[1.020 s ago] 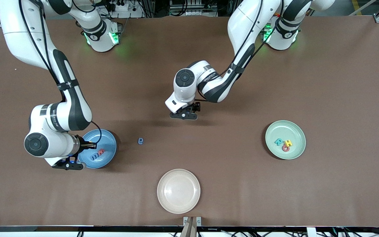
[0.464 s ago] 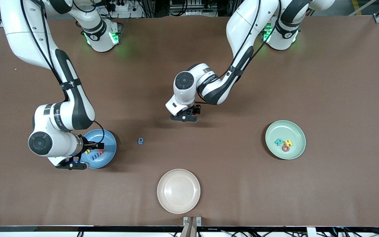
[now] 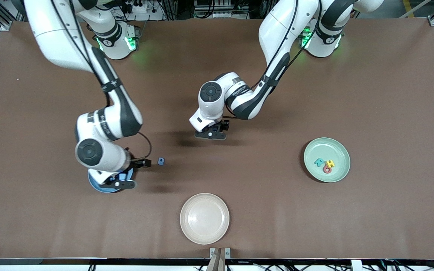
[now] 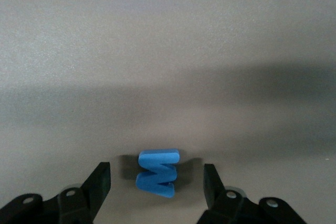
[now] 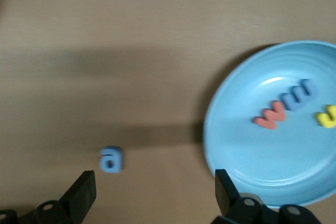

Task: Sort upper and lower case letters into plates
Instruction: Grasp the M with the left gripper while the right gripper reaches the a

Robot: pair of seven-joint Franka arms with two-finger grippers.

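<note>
The left gripper is low over the middle of the brown table, its jaws closing but still empty. A blue zigzag letter lies flat on the table between the two fingers with a gap on either side, touching neither (it reads as a W or an M, depending on which way up it is taken). In the front view this letter is hidden under the gripper. The right gripper is over bare table just beside the blue plate, its jaws spread wide with nothing in them. A small blue lowercase "a" lies on the table just ahead of it, close to one finger and not between the two. In the front view the "a" sits just off the gripper's tips and apart from the plate. Inside the blue plate lie a red "w" touching a blue "w", and a yellow letter cut off by the edge of the right wrist view. Toward the left arm's end of the table, the pale green plate holds a teal "R", a yellow "H" and a red "O", clustered together. A cream plate sits nearest the front camera. The print on the arms' wrists is too small to read.
</note>
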